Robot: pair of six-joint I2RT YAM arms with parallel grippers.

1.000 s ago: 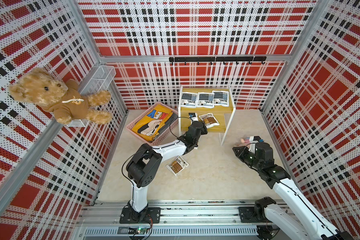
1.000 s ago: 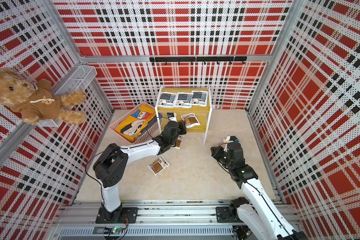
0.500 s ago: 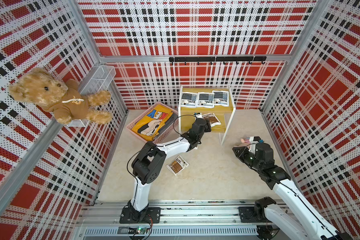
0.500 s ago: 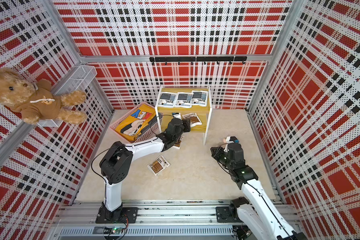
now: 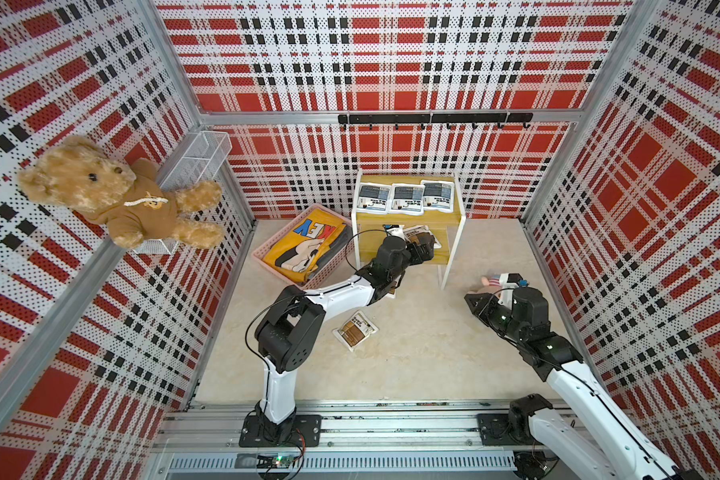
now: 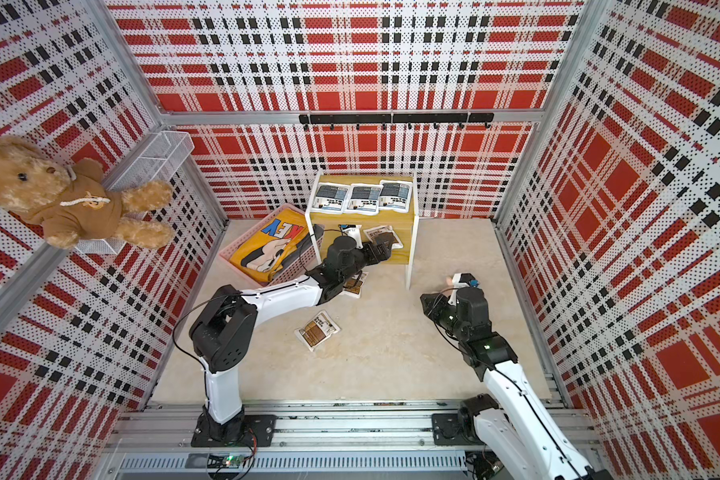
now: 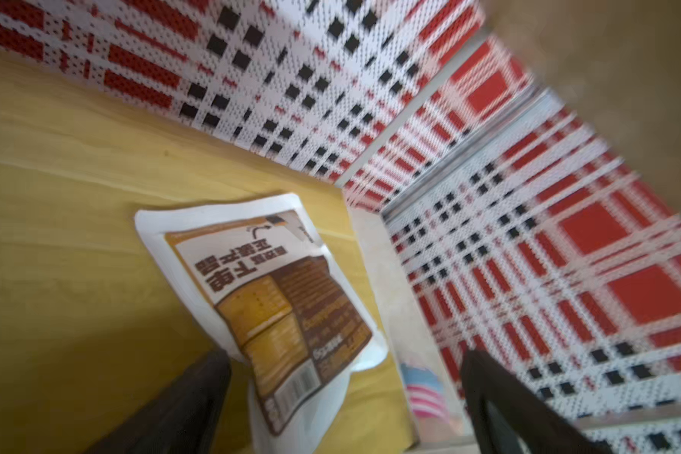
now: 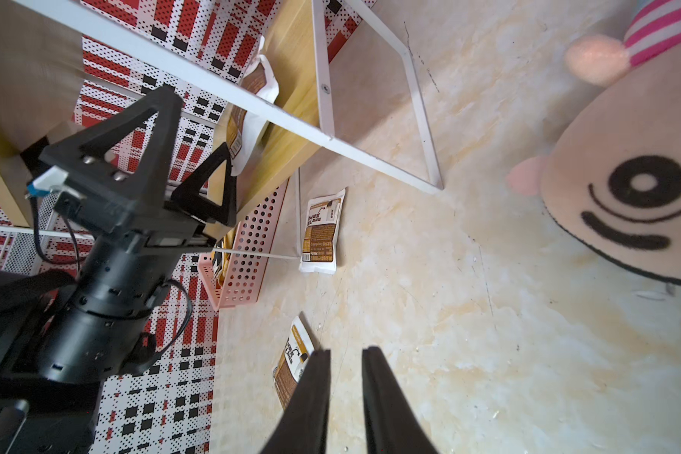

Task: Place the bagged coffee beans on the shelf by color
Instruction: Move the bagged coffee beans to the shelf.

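The shelf (image 5: 408, 217) stands against the back wall with three grey-blue bagged coffee beans (image 5: 408, 198) side by side on its upper board. My left gripper (image 5: 427, 245) reaches over the lower board, open. In the left wrist view a brown pouch (image 7: 288, 298) lies flat on that yellow board between the spread fingers (image 7: 197, 385), touching neither. Two more brown pouches lie on the floor: one (image 6: 317, 330) in the open, one (image 6: 355, 286) partly under my left arm. My right gripper (image 8: 345, 351) hovers well above the floor at the right, its jaws a narrow gap apart and empty.
A pink slatted basket (image 5: 262, 253) holding a yellow garment sits left of the shelf. A striped plush toy (image 5: 493, 284) lies on the floor beside my right gripper. A teddy bear (image 5: 113, 195) and a white wire basket (image 5: 200, 153) hang on the left wall.
My left arm has stretched further onto the lower board and its jaws have opened wide, leaving the brown pouch lying there. The right arm has stayed in place.
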